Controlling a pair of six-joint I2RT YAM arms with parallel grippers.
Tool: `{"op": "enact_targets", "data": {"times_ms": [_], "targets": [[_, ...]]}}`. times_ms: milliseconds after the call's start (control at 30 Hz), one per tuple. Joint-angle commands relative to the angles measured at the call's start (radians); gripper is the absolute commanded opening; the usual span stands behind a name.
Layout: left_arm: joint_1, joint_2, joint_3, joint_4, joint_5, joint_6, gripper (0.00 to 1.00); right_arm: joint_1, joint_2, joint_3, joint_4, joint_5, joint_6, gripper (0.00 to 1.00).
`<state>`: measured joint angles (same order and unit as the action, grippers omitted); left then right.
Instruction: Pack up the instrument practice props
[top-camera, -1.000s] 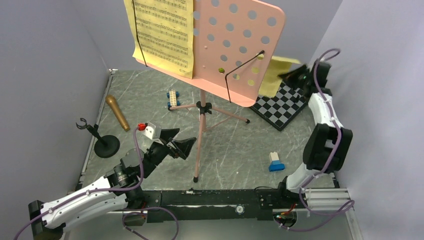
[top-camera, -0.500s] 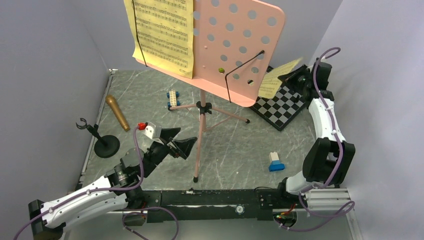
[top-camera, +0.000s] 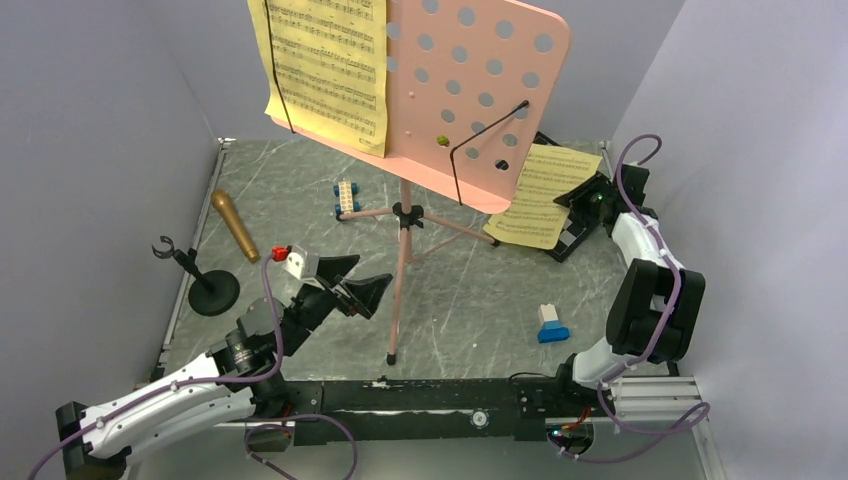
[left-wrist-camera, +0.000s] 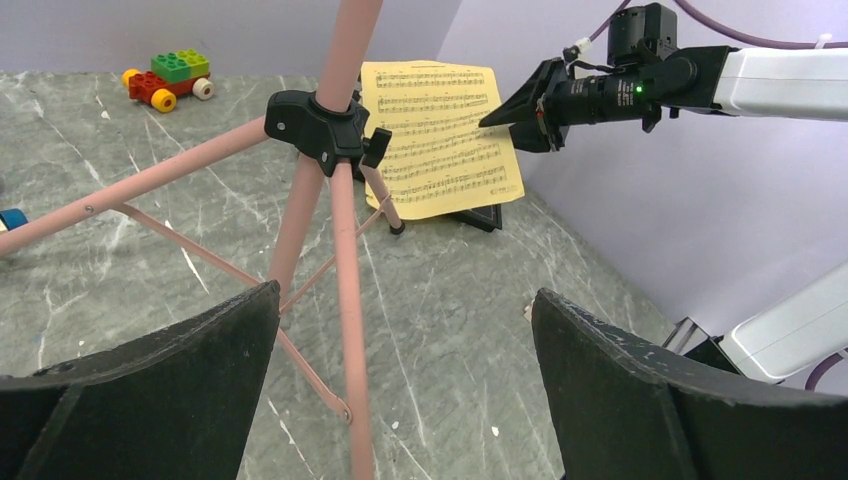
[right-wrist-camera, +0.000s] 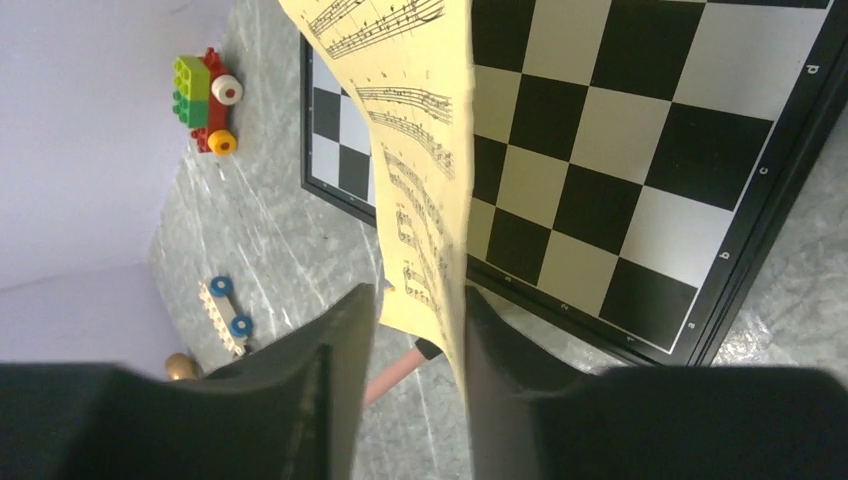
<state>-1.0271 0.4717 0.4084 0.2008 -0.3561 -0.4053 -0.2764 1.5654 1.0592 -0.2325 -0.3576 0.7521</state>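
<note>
The pink music stand (top-camera: 470, 90) stands mid-table on its tripod (left-wrist-camera: 335, 230), and one yellow sheet-music page (top-camera: 325, 65) is clipped to its desk. A second yellow page (top-camera: 540, 195) lies tilted over the chessboard (right-wrist-camera: 620, 150). Its near edge (right-wrist-camera: 425, 230) hangs between the parted jaws of my right gripper (right-wrist-camera: 418, 295), against one finger and not clamped. My left gripper (left-wrist-camera: 405, 292) stands wide open and empty, raised beside the tripod legs. The gold-brown microphone (top-camera: 234, 224) and the black mic stand (top-camera: 205, 285) rest at the left.
Toy brick cars sit on the table: a white-and-blue one (top-camera: 346, 196) behind the tripod, a blue one (top-camera: 551, 323) at front right, and a red-green one (left-wrist-camera: 168, 78) near the back wall. Grey walls close in left, right and behind.
My right gripper came down from above the chessboard with the yellow page. Its jaws have parted, and the page now lies over the board. The left arm has stayed still.
</note>
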Motion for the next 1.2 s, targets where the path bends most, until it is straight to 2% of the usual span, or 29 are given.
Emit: {"op": "enact_targets", "data": {"times_ms": [0,100,233,367,433,533,633,800,967,1033,1167], "targets": [[-0.003,-0.016,0.004,0.013,0.001,0.0,0.99,-0.002,-0.071,0.014,0.012,0.025,-0.013,0.48],[-0.002,-0.017,0.013,0.009,-0.01,0.002,0.99,0.0,-0.112,0.037,-0.025,0.041,-0.014,0.61],[-0.004,-0.014,0.041,-0.007,-0.046,0.023,0.99,0.052,-0.211,0.084,-0.075,0.092,-0.038,0.66],[-0.002,0.014,0.091,-0.071,-0.12,0.059,0.99,0.221,-0.425,0.013,-0.011,0.259,-0.124,0.66],[-0.002,0.027,0.127,-0.118,-0.177,0.069,0.99,0.349,-0.528,-0.042,0.022,0.344,-0.19,0.66],[-0.002,0.027,0.157,-0.171,-0.243,0.071,0.99,0.445,-0.622,-0.095,-0.027,0.441,-0.255,0.68],[-0.002,0.021,0.159,-0.174,-0.275,0.072,0.99,0.462,-0.699,-0.174,-0.089,0.43,-0.276,0.7],[-0.002,0.016,0.177,-0.178,-0.26,0.093,0.99,0.575,-0.933,-0.369,0.023,0.24,-0.344,0.77],[-0.002,-0.023,0.212,-0.227,-0.288,0.112,0.99,0.746,-1.094,-0.488,0.095,0.209,-0.411,0.81],[-0.002,-0.055,0.23,-0.241,-0.321,0.143,0.99,0.807,-1.12,-0.515,0.117,0.232,-0.43,0.81],[-0.002,-0.122,0.264,-0.236,-0.386,0.233,0.99,0.925,-1.062,-0.524,0.157,0.28,-0.465,0.82]]}}
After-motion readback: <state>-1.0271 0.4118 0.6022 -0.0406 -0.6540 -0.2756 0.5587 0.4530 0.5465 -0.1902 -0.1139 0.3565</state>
